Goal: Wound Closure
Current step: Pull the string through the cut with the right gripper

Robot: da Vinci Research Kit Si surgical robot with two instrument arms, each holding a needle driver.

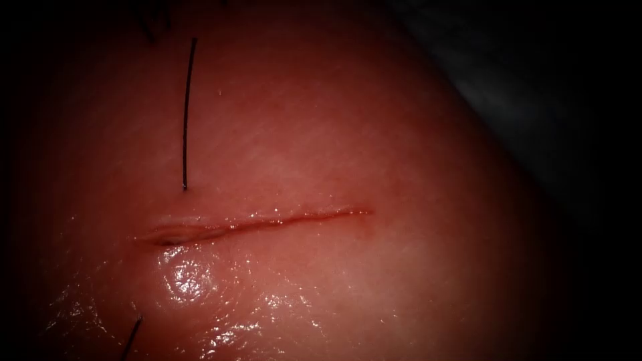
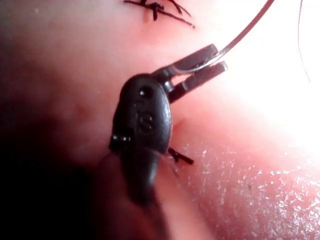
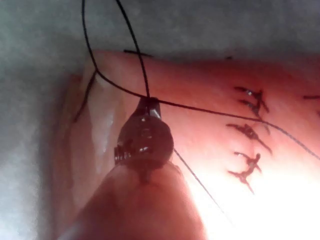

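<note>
The tissue [image 1: 321,160] bears a thin cut [image 1: 267,220] running across it. A dark thread [image 1: 187,113] comes down from above and enters the tissue just above the cut's left end. In the left wrist view my left tool [image 2: 202,67] is shut on the curved needle [image 2: 240,37] near one end. The rest of the needle arcs away above the tissue, not in it. In the right wrist view my right tool [image 3: 148,103] is shut on the thread [image 3: 132,35], which rises from its jaws. A second strand [image 3: 210,110] crosses just past the tip.
Several tied stitches [image 3: 247,132] with cut ends lie on the tissue beyond the right tool. Two knots [image 2: 157,10] [image 2: 179,157] sit close to the left tool. A short thread end [image 1: 130,337] lies below the cut's left end, amid wet glints.
</note>
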